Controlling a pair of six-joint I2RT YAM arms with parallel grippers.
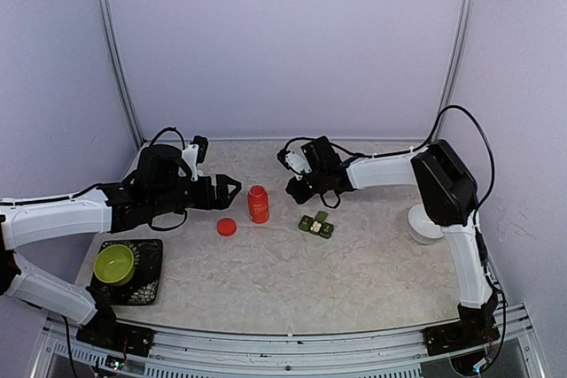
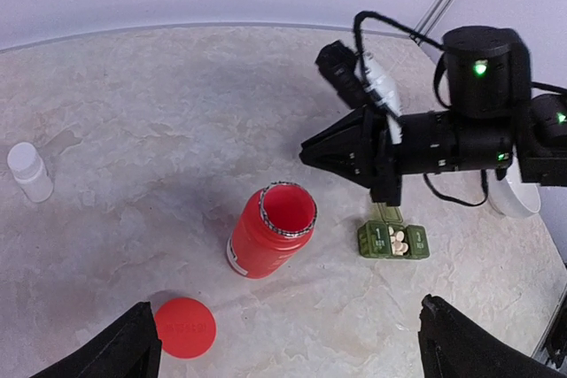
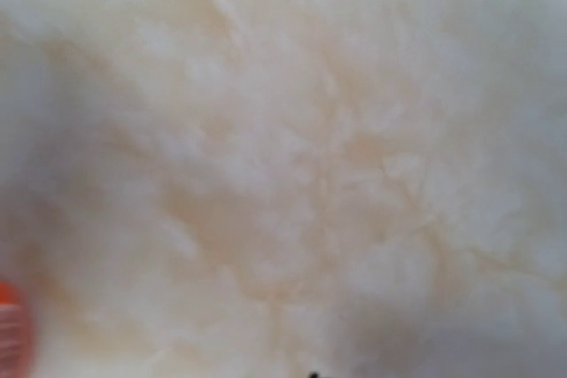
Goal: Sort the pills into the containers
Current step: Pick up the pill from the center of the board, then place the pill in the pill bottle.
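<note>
The dark green pill box lies on the table right of centre. In the left wrist view the pill box has its middle cell's lid open, and several whitish pills lie in that cell. An open red bottle stands left of the box, its red cap lying beside it. My right gripper hovers just behind the box, its fingers closed to a point. My left gripper is open and empty, left of the red bottle. The right wrist view shows blurred tabletop and part of a red-orange object at the lower left edge.
A white bowl sits at the right by the right arm. A lime-green bowl rests on a black tray at the front left. A small white bottle stands at the far left of the left wrist view.
</note>
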